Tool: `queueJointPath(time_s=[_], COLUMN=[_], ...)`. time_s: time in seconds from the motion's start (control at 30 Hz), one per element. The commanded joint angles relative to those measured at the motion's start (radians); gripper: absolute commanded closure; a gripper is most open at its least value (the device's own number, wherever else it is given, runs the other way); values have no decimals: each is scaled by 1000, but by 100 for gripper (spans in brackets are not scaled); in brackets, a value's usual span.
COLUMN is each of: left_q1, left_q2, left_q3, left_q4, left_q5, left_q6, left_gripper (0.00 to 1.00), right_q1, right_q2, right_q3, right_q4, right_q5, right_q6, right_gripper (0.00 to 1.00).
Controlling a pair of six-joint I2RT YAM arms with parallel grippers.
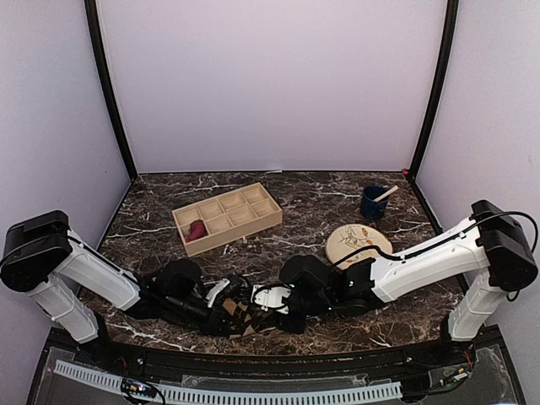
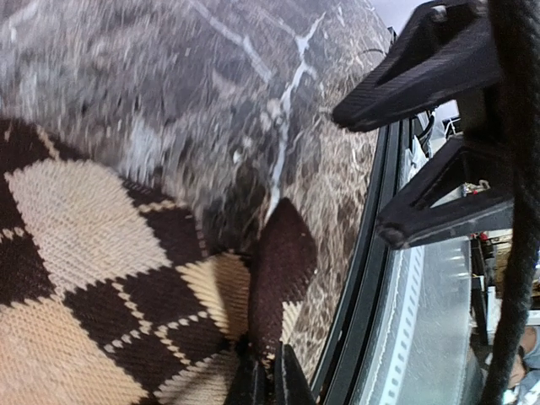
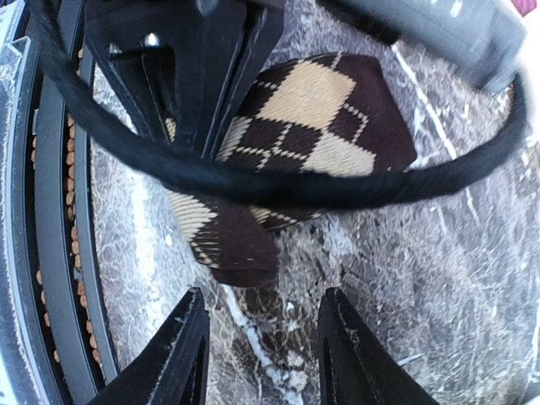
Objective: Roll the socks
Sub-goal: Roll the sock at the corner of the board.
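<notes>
At the table [image 1: 321, 194] front, sock [image 3: 312, 126] just beyond partly open right claw [image 3: 261, 299], corner pinched in left claw [image 2: 270, 384].

Looking down from high behind the near edge over the whole bench [image 1: 337, 190]; peering close from both wrists at one argyle sock [image 3: 321, 118] there.

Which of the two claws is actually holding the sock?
The left gripper: it is pinched shut on a fold of the sock, while the right gripper stands open, holding nothing.

Soft even light; wrist views partly blurred.
</notes>
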Motion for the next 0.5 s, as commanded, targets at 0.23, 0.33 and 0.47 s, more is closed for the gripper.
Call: queueJointPath(time_s=[0.23,0.33,0.47], left_q1=[10,12,12], left_q2=[26,33,54], left_q3=[-83,-85,-86], left_q4=[141,152,173], left_q5=[61,64,74], left_q6=[-132,-142,-159], left_gripper=[100,100,100], right_q1=[112,129,146], right_q2=[93,114,134], right_q3=[42,55,73], right_q4=[62,61,57], right_q5=[139,179,194], right_q6=[-74,-105,-127], right_gripper=[57,55,54])
